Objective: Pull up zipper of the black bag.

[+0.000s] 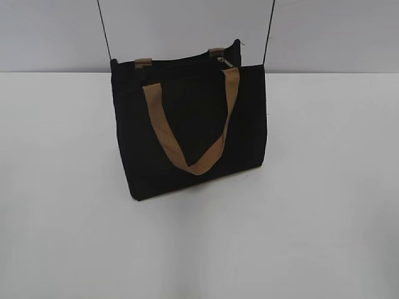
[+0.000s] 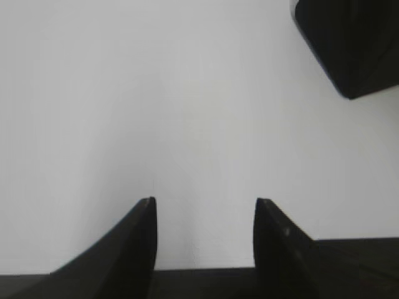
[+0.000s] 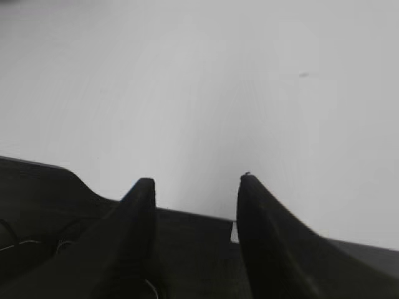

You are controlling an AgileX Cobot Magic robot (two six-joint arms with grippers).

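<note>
The black bag (image 1: 190, 121) stands upright on the white table in the exterior view, hung by two thin black cords at its top corners. A tan loop handle (image 1: 187, 134) hangs down its front. The zipper runs along the top edge, with its small silver pull tab (image 1: 223, 61) near the right end. No gripper shows in the exterior view. In the left wrist view my left gripper (image 2: 204, 202) is open and empty over bare table, with a corner of the bag (image 2: 349, 43) at the upper right. In the right wrist view my right gripper (image 3: 194, 182) is open and empty.
The white table (image 1: 324, 218) spreads around the bag in front and to both sides. A pale wall (image 1: 50, 31) rises behind it. The two cords (image 1: 105, 31) run up out of frame.
</note>
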